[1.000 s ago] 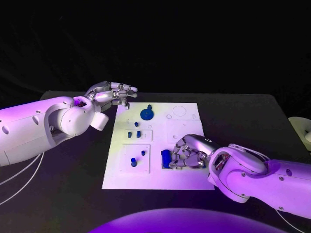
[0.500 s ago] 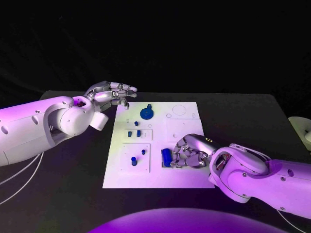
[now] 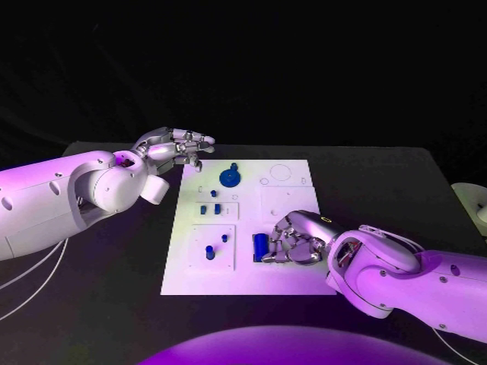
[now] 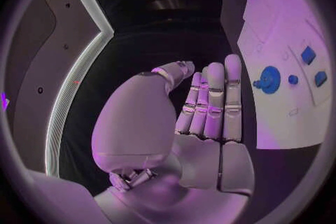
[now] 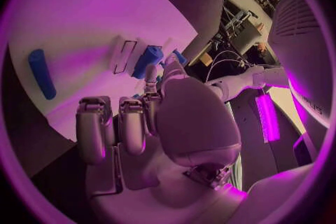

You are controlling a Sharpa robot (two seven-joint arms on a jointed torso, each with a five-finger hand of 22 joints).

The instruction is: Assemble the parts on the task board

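On the task board, now lying in its pocket just beside the right hand's curled, empty fingers, the long blue part; left hand hovering, holding nothing.

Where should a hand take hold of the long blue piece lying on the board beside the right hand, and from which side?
Across its middle, from above. The long blue piece lies flat on the task board, its length running toward and away from the robot, so both long flanks look open for a pinch. The right hand sits just beside it and seems best placed; the left hand hovers off the board's far corner.
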